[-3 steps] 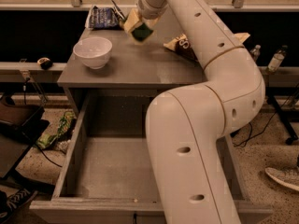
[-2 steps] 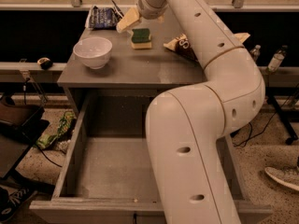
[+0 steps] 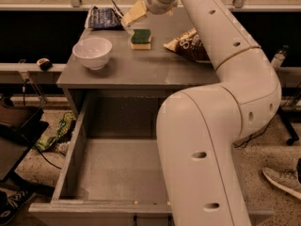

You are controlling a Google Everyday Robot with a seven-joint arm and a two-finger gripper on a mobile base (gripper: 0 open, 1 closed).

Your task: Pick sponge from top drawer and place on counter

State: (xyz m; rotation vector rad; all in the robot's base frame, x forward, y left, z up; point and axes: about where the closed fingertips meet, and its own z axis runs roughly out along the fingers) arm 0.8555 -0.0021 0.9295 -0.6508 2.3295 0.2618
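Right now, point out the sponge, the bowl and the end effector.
sponge (image 3: 141, 35), camera view, on its green top face.
bowl (image 3: 92, 50), camera view, on its white inside.
end effector (image 3: 128, 19), camera view, on its tip, above the counter (image 3: 141, 69) just left of the sponge.

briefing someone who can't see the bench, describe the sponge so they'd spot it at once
Look at the grey counter above the open drawer. Near its middle, between the white bowl and the brown snack bag, lies the sponge, close under the gripper. It is the only small flat block there, green on top with a yellow layer underneath.
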